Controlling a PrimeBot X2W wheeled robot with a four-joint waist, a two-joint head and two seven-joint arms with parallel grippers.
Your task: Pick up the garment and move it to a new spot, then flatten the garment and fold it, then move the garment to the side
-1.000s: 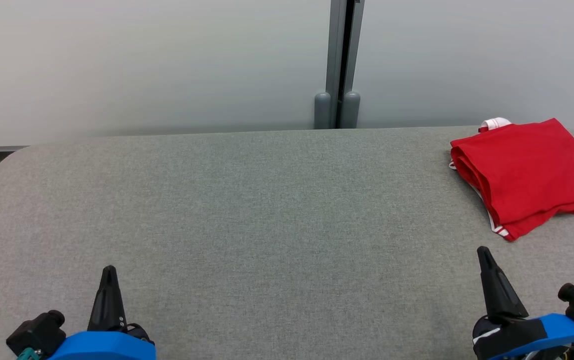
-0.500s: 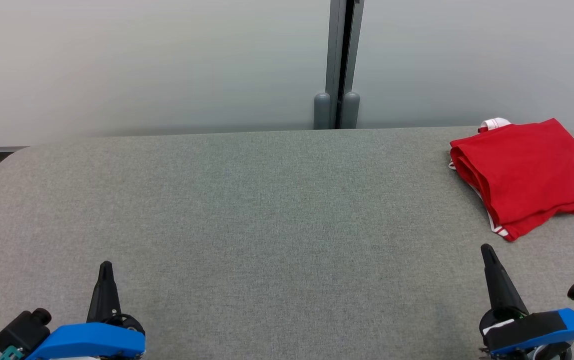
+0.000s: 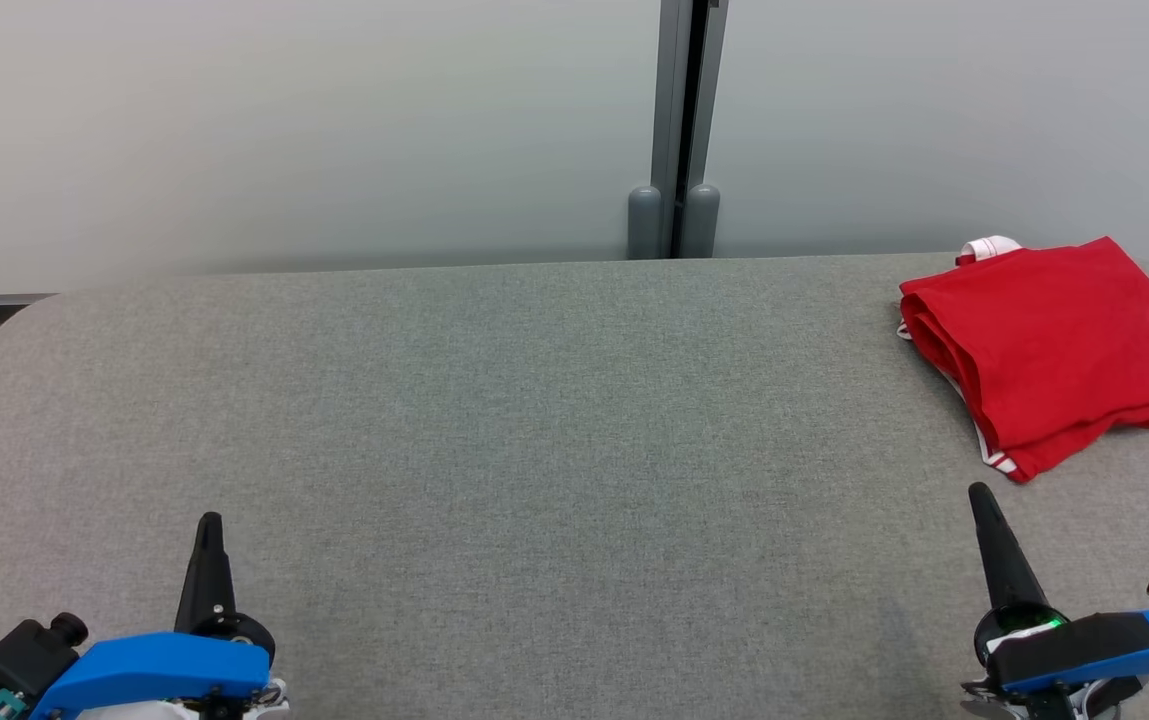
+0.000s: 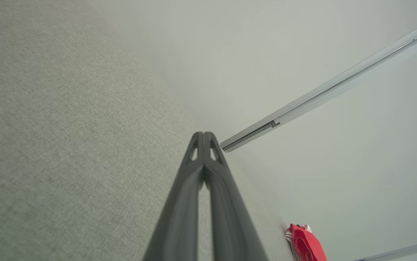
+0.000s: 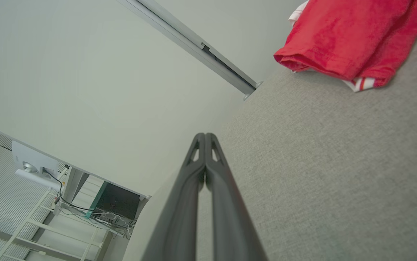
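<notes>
Garment of red cloth with white-striped trim [image 3: 1054,350], folded into a compact stack of several layers. It lies at the far right of the grey fabric-covered bench [image 3: 534,420], close to the back edge and cut off by the head view's right border. A white loop of trim shows at its far corner, and a striped hem peeks out at the near corner. Judged from this layout, the folding is done and the placement to the side looks complete or nearly so. Right claw [image 3: 979,495], fingers pressed together and holding nothing, points toward the near striped corner, near it but apart. Left claw [image 3: 209,525], likewise pressed together and empty, sits well apart at the bench's near left. To finish well, leave the stack untouched so that the layers do not slide. If a nudge is needed, push low against the thick folded edge, not the loose hem, and keep both arms clear of the cloth.
</notes>
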